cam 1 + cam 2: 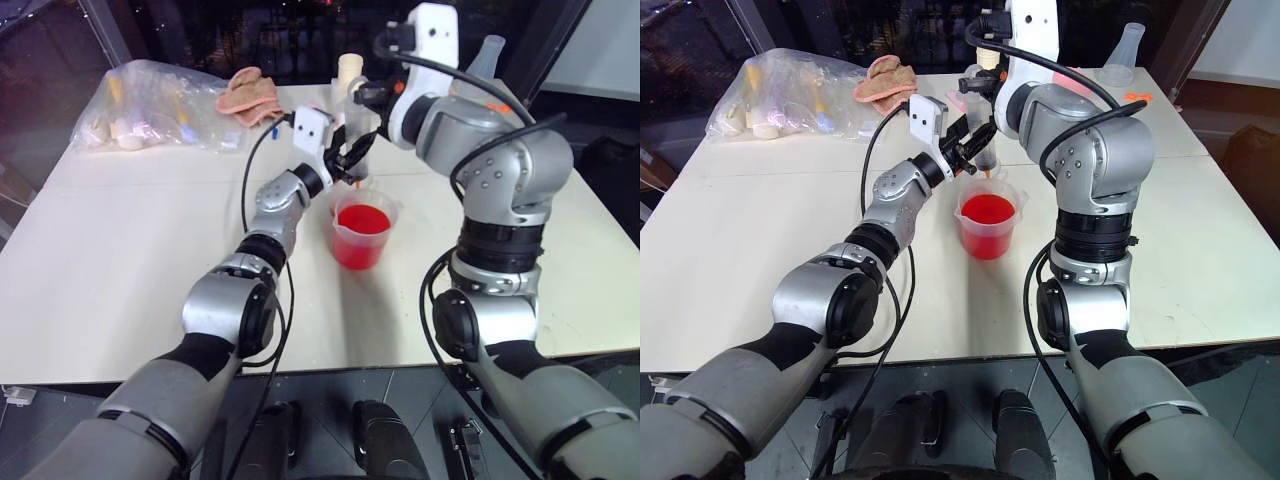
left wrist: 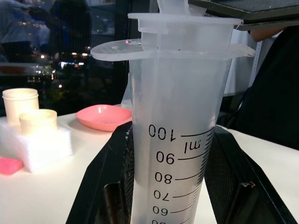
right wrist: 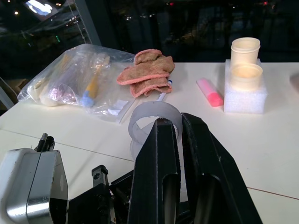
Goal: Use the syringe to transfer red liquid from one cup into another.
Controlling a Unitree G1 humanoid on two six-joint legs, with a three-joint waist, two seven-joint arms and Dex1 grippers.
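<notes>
The syringe stands upright, its orange tip just above the rim of the spouted cup, which holds red liquid. My left gripper is shut on the syringe barrel, black fingers on both sides of the printed scale. The barrel looks cloudy white at the marks that show, with no red in it. My right gripper is shut on the white plunger top above the barrel. The other cup is hidden or out of view.
At the table's back left lie a clear plastic bag and a pink cloth. White jars on a foam block, a pink marker, a pink bowl and a conical flask stand along the far side.
</notes>
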